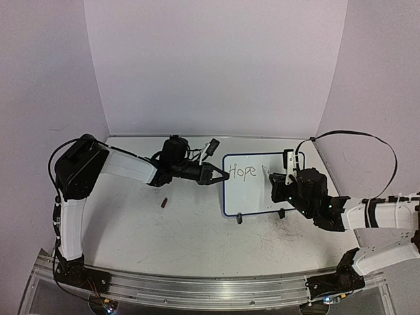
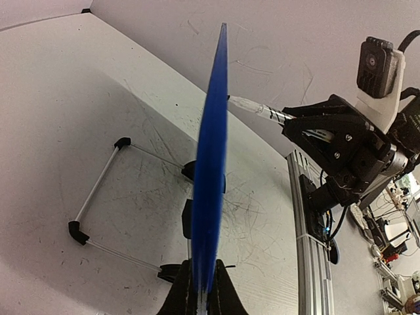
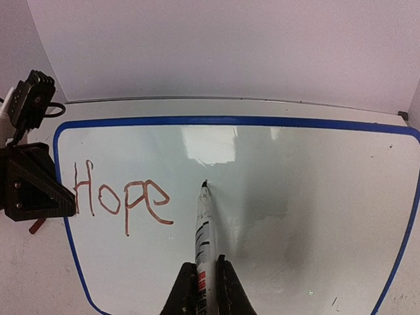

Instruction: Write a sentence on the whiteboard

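Observation:
The whiteboard (image 1: pixel 259 184) with its dark-blue frame stands tilted on the table, right of centre. The word "Hope" (image 1: pixel 241 172) is written at its upper left; in the right wrist view it (image 3: pixel 121 197) reads brownish red. My left gripper (image 1: pixel 222 176) is shut on the board's left edge, which shows edge-on as a blue strip (image 2: pixel 211 164) between its fingers. My right gripper (image 1: pixel 282 178) is shut on a white marker (image 3: pixel 205 230). The marker tip (image 3: pixel 204 183) touches or nearly touches the board just right of "Hope".
A small dark marker cap (image 1: pixel 165 203) lies on the table left of the board. The board's white wire stand (image 2: pixel 98 197) and black clip feet (image 1: pixel 240 217) rest on the scuffed tabletop. A metal rail (image 1: pixel 197 285) runs along the near edge.

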### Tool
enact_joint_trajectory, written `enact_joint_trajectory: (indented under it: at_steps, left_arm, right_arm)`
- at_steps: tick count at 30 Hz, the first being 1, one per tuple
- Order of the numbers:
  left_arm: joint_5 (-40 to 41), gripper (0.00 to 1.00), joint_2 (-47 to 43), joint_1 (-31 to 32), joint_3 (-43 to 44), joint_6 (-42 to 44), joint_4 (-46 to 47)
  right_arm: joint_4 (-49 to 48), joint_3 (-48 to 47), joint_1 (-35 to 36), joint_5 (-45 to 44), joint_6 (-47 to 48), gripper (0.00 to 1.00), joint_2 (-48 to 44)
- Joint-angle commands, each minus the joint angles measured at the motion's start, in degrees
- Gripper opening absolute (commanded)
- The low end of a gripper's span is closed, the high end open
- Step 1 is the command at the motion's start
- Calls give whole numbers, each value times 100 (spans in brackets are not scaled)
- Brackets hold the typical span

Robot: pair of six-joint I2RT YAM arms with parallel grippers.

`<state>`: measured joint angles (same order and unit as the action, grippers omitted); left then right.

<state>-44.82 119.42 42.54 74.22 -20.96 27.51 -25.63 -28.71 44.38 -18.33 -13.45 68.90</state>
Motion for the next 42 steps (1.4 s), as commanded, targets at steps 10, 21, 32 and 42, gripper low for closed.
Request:
enact_joint_trajectory:
  at_steps: [10, 21, 32, 42]
  left_arm:
    - [44, 0, -121, -18, -46, 66, 90]
    - [52, 0, -162, -25, -75, 74, 92]
    - [36, 0, -181, -25, -109, 90, 96]
    - [26, 0, -151, -27, -83, 62, 91]
  right_arm:
    - [372, 32, -26, 68, -386, 0, -93]
    - [585, 91, -8, 276, -676, 0, -150]
    - [793, 102, 83, 256, -880, 0, -196]
    - [624, -28, 87, 162, -696, 0, -158]
